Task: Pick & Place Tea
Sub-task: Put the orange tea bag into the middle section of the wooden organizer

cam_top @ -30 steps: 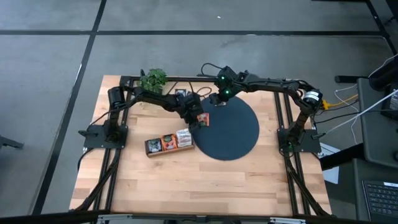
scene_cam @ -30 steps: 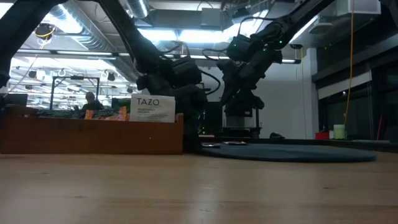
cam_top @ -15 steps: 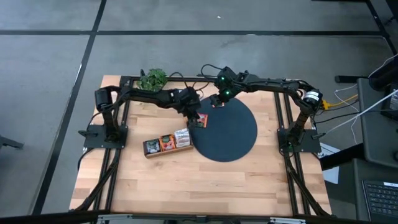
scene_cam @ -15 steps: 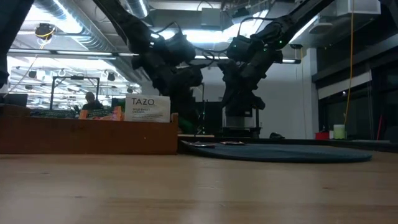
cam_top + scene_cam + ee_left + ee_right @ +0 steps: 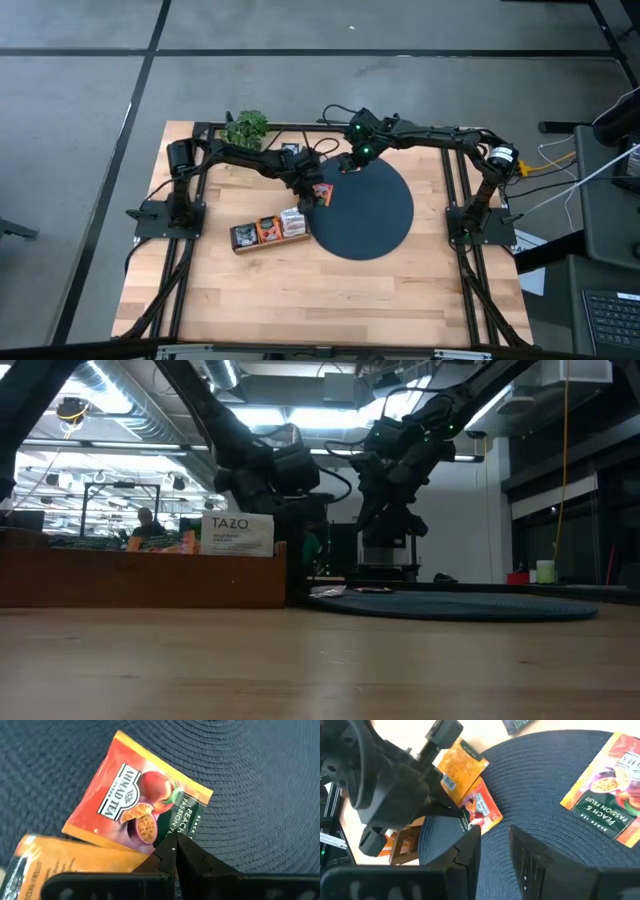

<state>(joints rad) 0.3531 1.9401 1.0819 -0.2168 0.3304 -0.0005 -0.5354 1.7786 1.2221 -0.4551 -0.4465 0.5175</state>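
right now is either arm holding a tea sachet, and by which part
The left gripper is shut on the corner of the red-orange tea sachet lying on the dark disc. The right gripper has open jaws and holds nothing.

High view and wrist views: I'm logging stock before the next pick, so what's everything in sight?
table: one, light wood, under everything
mat: one, dark blue, round, right of the table's middle
tray: one, wooden, beside the mat's left edge, holding sachets
white TAZO sachet: one, upright in the tray's end nearest the mat
red-orange sachets: two, flat on the mat, one at the left gripper's tips, one near the right gripper
orange sachet: one, partly under the first red-orange one
plant: one, green, table's far edge
left gripper: shut, tips at a sachet's edge
right gripper: open, empty, above the mat
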